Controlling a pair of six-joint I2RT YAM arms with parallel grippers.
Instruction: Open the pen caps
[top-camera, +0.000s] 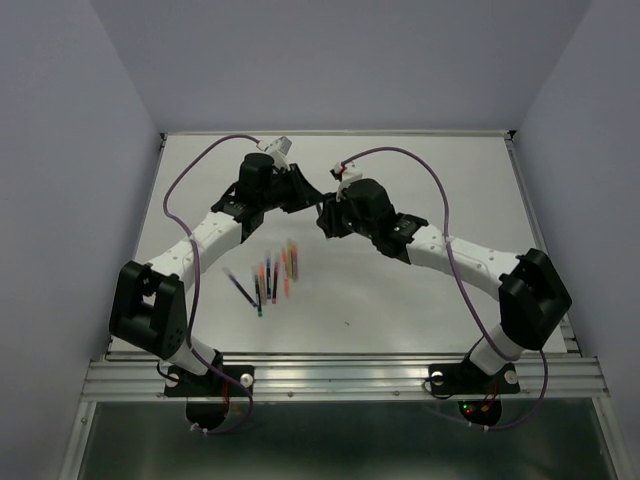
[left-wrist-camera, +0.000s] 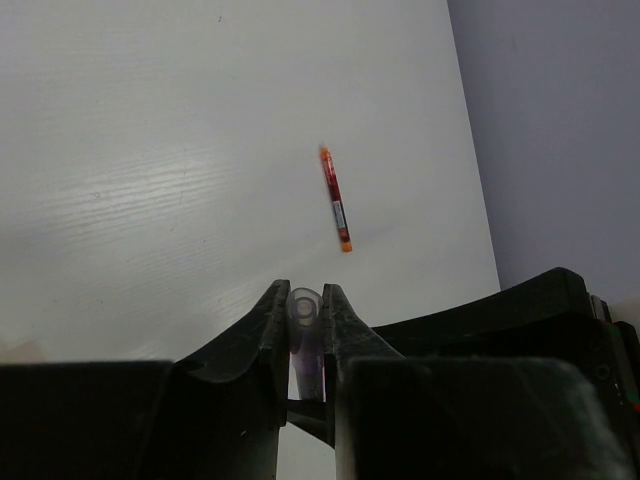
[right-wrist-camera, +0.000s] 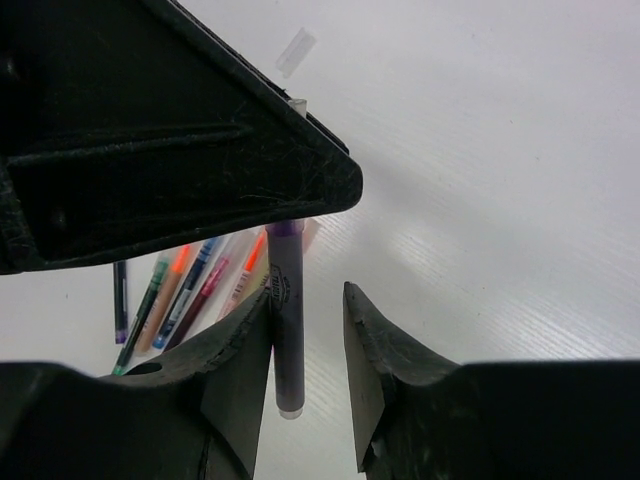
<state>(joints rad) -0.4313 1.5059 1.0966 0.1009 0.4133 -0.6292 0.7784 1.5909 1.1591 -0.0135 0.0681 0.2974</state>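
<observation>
— Item: left gripper (left-wrist-camera: 304, 292)?
— Fingers drawn together, clamped on the clear-tipped end of a purple pen (left-wrist-camera: 305, 335).
— Right gripper (right-wrist-camera: 307, 296)?
— Jaws apart. The pen's barrel stands between them, against one finger and clear of the other.
— Arms?
— Left arm (top-camera: 215, 235), right arm (top-camera: 450, 255): elbows out, wrists meeting over the far middle of the table (top-camera: 420, 300).
— Remaining pens (top-camera: 272, 272)?
— A loose cluster nearer the bases, and one red pen (left-wrist-camera: 335, 198) lying alone.
</observation>
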